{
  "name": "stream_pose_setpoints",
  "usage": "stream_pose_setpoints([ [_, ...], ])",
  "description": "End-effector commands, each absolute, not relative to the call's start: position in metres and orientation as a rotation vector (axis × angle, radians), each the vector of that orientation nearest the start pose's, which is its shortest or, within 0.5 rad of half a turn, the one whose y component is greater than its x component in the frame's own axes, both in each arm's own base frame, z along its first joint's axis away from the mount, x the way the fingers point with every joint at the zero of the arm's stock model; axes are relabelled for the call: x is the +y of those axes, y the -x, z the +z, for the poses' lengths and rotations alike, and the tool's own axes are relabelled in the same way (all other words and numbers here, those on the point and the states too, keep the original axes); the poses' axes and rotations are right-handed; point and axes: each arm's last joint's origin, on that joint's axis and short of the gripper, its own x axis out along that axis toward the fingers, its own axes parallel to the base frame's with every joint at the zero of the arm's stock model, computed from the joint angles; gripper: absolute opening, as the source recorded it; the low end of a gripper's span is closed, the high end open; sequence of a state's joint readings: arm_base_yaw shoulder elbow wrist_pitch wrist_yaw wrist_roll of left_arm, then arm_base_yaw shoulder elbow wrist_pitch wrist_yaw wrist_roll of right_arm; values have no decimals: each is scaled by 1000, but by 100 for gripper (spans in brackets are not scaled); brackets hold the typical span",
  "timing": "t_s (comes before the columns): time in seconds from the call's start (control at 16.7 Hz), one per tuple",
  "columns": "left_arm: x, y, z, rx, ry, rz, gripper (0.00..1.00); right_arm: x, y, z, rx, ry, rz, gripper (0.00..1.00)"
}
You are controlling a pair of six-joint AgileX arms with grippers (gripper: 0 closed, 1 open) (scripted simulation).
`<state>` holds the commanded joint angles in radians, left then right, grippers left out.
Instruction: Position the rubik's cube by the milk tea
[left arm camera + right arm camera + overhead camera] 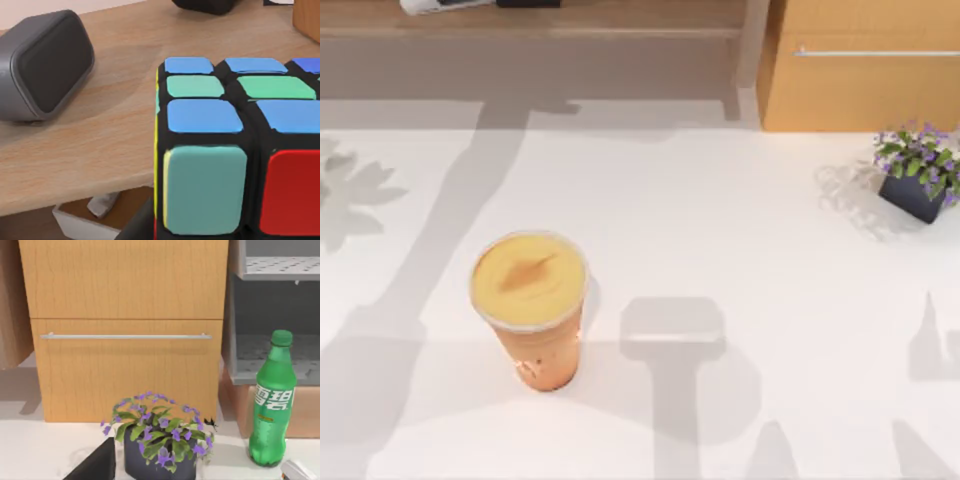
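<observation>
The milk tea (530,308) stands upright on the white table (740,230), left of centre in the top view, its pale-yellow lid bearing a brown smudge. A potted plant with purple flowers (918,172) sits at the table's far right edge, before a wooden cabinet (865,70).

The left wrist view looks close onto the rubik's cube (240,150), which sits directly under the left arm's camera, at the left hand; blue, green and red squares face the lens. Whether that hand is clenched on the cube or released cannot be told. Beyond the cube lie a wooden shelf surface (90,140) and a grey speaker (45,70), well apart from it.

The right wrist view faces the same potted plant (157,435), with a green soda bottle (272,400) standing beside it and the cabinet drawer's handle (125,336) behind. The state of the right hand cannot be told.
</observation>
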<state>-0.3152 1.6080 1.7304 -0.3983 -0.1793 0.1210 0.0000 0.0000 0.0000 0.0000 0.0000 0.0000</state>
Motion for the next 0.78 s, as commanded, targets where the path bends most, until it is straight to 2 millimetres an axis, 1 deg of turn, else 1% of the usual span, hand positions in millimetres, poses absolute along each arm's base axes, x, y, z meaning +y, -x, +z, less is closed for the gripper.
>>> stream_pose_setpoints([
  [0.12,-88,-342,390,484,-191,-159,0,-1,-106,160,0,0,0,100],
  [0.24,-73,-333,344,739,-176,-158,0,-1,-106,160,0,0,0,100],
  [0.42,-52,-314,273,1118,-112,-113,0,-1,-106,160,0,0,0,100],
  [0.54,-42,-299,233,1340,-63,-67,0,-1,-106,160,0,0,0,100],
  [0.66,-37,-287,205,1500,-25,-26,0,-1,-106,160,0,0,0,100],
  [0.78,-36,-281,193,1575,-10,-10,0,-1,-106,160,0,0,0,100],
])
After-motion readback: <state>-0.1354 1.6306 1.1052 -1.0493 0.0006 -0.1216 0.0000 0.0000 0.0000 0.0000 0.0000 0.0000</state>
